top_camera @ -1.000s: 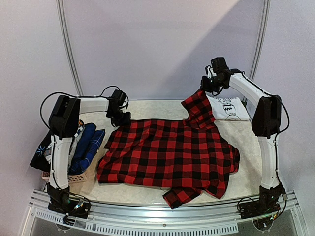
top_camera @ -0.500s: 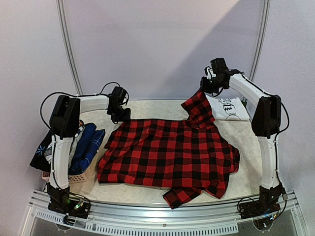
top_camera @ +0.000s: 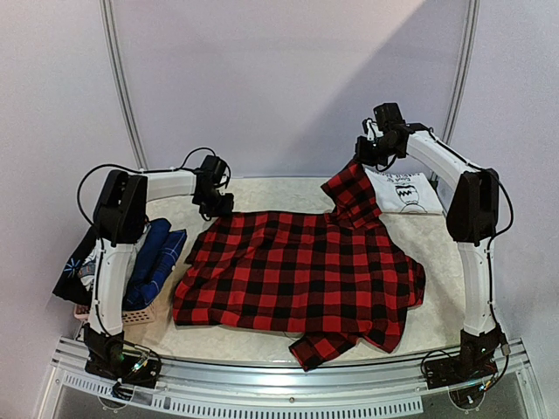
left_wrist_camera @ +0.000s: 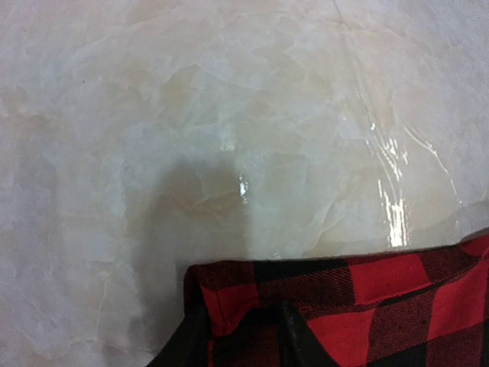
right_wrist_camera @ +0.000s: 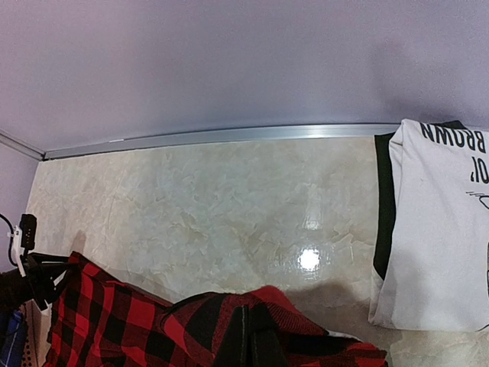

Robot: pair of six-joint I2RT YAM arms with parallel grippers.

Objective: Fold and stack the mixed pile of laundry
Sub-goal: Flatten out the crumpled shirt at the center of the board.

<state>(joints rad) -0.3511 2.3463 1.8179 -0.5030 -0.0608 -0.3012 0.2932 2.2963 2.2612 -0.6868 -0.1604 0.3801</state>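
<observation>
Corner of red-black plaid shirt (left_wrist_camera: 359, 298) between pincer (left_wrist_camera: 241, 340) fingers, on marble table (left_wrist_camera: 229, 115).

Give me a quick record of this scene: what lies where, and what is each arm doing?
plaid shirt: spread out, centre
right end effector: shut on the shirt's far right corner, lifted
left end effector: at the shirt's far left corner, grip unclear
white T-shirt: folded, far right
blue clothes: in basket, left
</observation>
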